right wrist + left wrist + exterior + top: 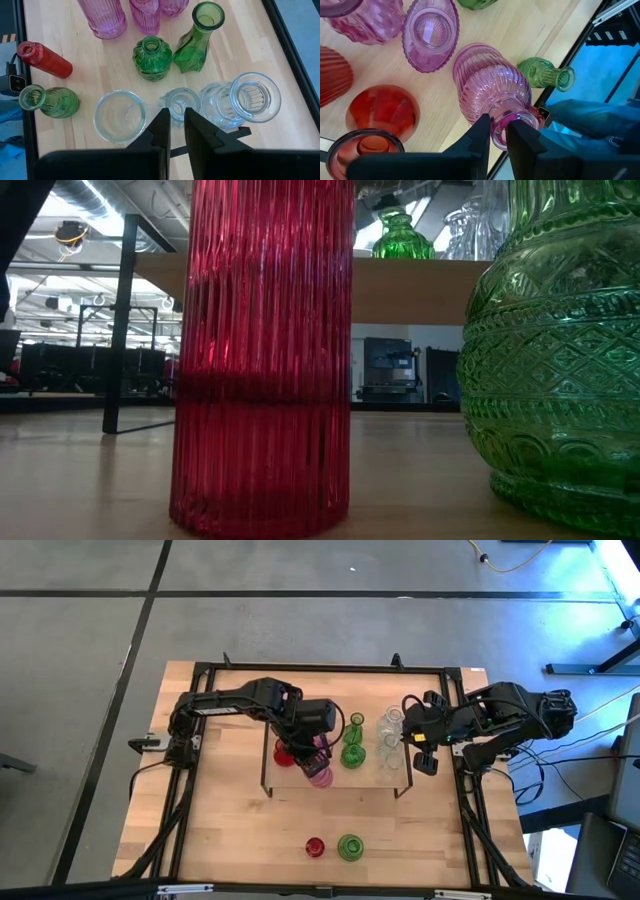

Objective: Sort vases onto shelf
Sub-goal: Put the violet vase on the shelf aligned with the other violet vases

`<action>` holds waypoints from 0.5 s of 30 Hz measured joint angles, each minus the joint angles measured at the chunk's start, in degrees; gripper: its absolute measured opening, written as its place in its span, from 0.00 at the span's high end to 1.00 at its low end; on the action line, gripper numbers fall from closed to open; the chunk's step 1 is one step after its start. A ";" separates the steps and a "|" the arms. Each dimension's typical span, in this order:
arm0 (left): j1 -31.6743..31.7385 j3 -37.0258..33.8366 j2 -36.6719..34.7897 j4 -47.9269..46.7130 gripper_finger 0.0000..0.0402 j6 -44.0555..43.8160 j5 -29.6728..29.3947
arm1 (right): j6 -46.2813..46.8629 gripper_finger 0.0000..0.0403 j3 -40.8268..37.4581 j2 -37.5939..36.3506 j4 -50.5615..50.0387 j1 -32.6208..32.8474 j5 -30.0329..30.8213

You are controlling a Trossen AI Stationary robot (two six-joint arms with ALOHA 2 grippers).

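The left gripper (496, 134) is about to pinch the rim of a ribbed pink vase (492, 90) between nearly closed fingers, at the shelf (335, 783) front edge, crowded by pink and red vases. The right gripper (173, 128) is hovering over the clear vases (240, 102) with fingers narrowly parted, holding nothing. A red cylinder vase (315, 846) and green vase (350, 846) are standing on the table's near side.

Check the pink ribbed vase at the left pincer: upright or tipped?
Upright: the pink ribbed vase stands on the shelf, mouth up, its rim between the left pincer fingers.
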 joint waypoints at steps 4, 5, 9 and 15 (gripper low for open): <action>-0.02 0.00 0.00 0.00 0.88 0.10 0.04 | 0.05 0.90 0.00 0.00 0.00 0.00 -0.02; -0.02 -0.01 0.00 0.00 0.88 0.10 0.08 | 0.05 0.90 0.00 0.00 0.00 0.00 -0.02; -0.02 0.00 0.00 0.00 0.88 0.31 0.05 | 0.18 0.90 0.00 0.00 0.02 0.00 -0.02; -0.04 0.00 0.00 0.00 0.88 0.08 -0.45 | 0.18 0.90 0.00 0.02 0.39 0.00 -0.63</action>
